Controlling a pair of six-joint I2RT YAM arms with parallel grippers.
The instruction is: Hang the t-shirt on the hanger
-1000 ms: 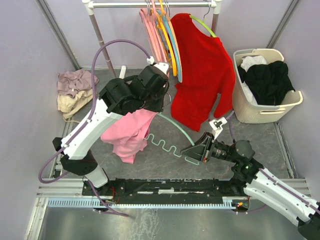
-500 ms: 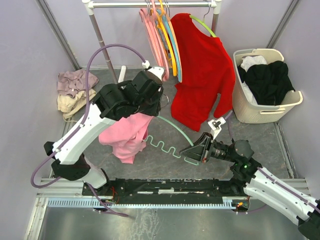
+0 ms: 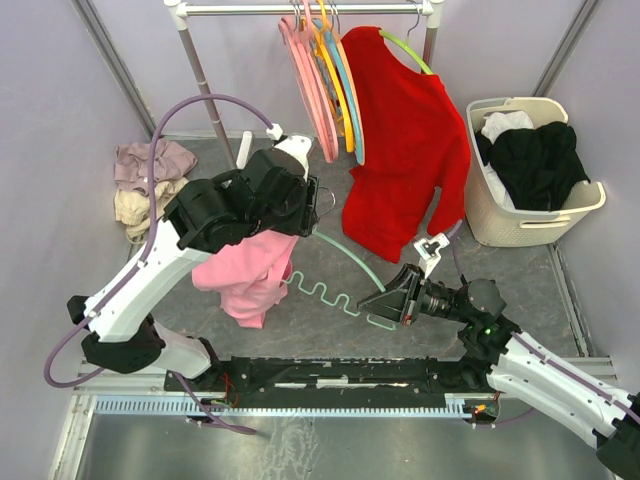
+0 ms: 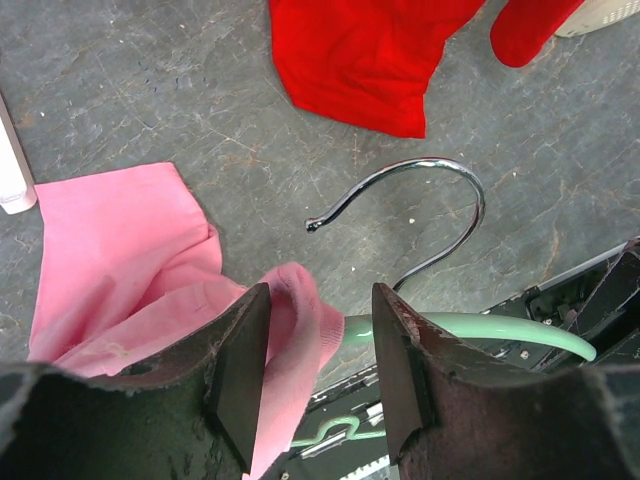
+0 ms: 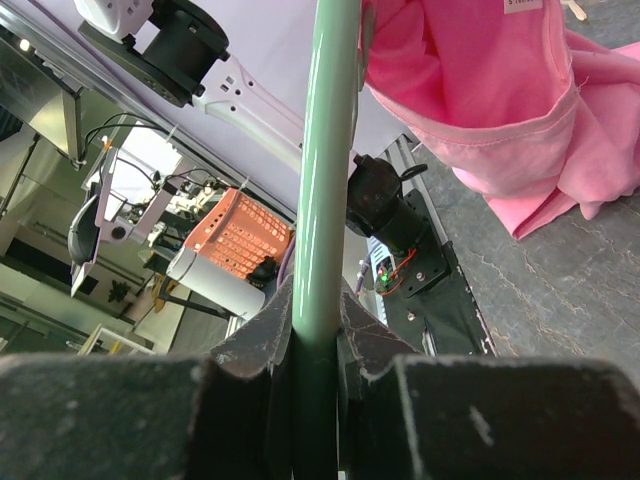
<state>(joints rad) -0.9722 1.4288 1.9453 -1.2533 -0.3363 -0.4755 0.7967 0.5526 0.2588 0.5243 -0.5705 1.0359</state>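
The right gripper [image 5: 322,325] is clamped tight on one end of the mint-green hanger [image 3: 350,258], holding it tilted above the bench [image 3: 320,337]. The pink t-shirt [image 3: 250,275] drapes over the hanger's other end. Over it, the left gripper [image 4: 318,335] has its jaws parted around a pink fold without pinching it. A red shirt [image 3: 400,150] hangs beyond.

Left fingers [image 4: 238,385] parted, right fingers [image 5: 262,338] apparently clamped

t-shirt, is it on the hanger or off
Half on: the pink t-shirt drapes over one end of the mint hanger; the other end, in the right tool, is bare.
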